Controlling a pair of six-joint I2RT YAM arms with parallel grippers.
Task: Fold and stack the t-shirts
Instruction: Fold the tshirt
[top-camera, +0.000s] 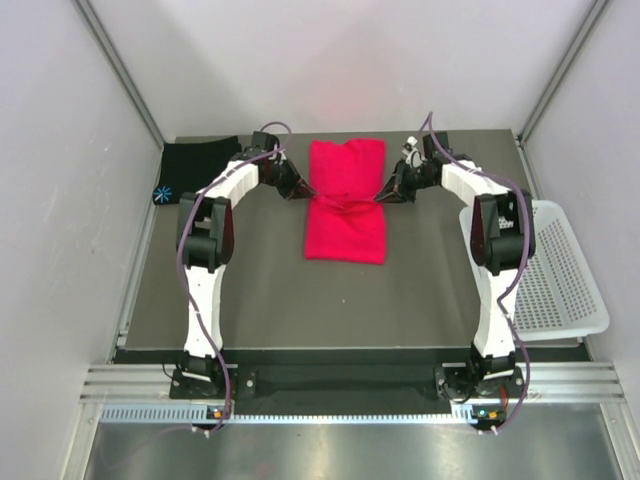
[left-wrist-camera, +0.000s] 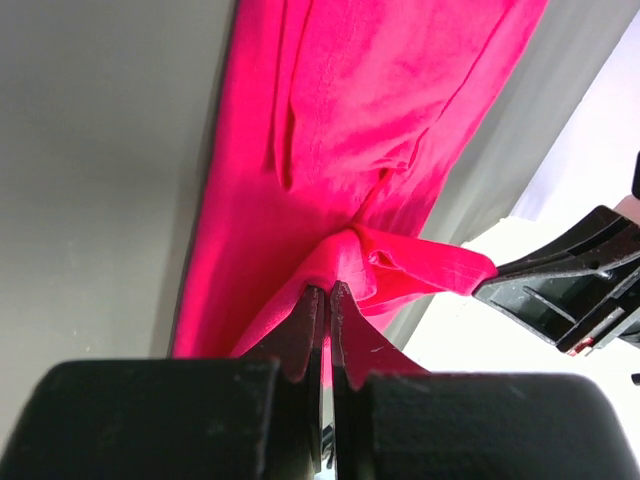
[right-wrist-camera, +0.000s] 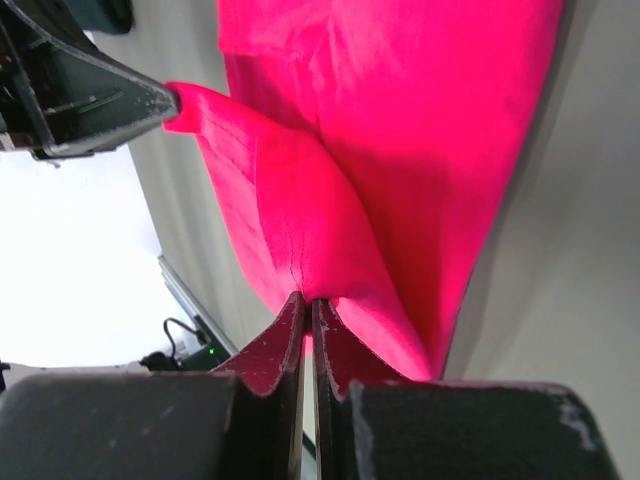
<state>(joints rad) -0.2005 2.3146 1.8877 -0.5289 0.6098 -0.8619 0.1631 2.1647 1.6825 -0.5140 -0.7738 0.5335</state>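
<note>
Worktop (top-camera: 290, 295): dark and flat, with bare surface at the near side between the two arm bases.
Basket (top-camera: 565, 290): white and perforated, at the near right, hanging off the worktop's right edge, well apart from both shirts.
Red shirt (top-camera: 345, 230): in the middle of the worktop, long side running near to far. It is drawn in at its waist, where the cloth bunches and rises off the surface.
Left jaws: pressed together on a small pinch of the red shirt's left edge, about halfway along.
Right jaws: pressed together on a matching pinch of the right edge, facing the left jaws.
Black shirt (top-camera: 195, 162): at the far left corner, a blue starburst at its near left, close to the left arm's forearm.
Step, as judged: gripping the waist to fold one half over the other.
Risk, grip: each pinch is thin, so a hard pull could slip the cloth free.
Risk, skew: uneven lifting would leave a crooked, wrinkled fold.
Risk, contact: the jaws are close, so pulling inward could knock them together.
</note>
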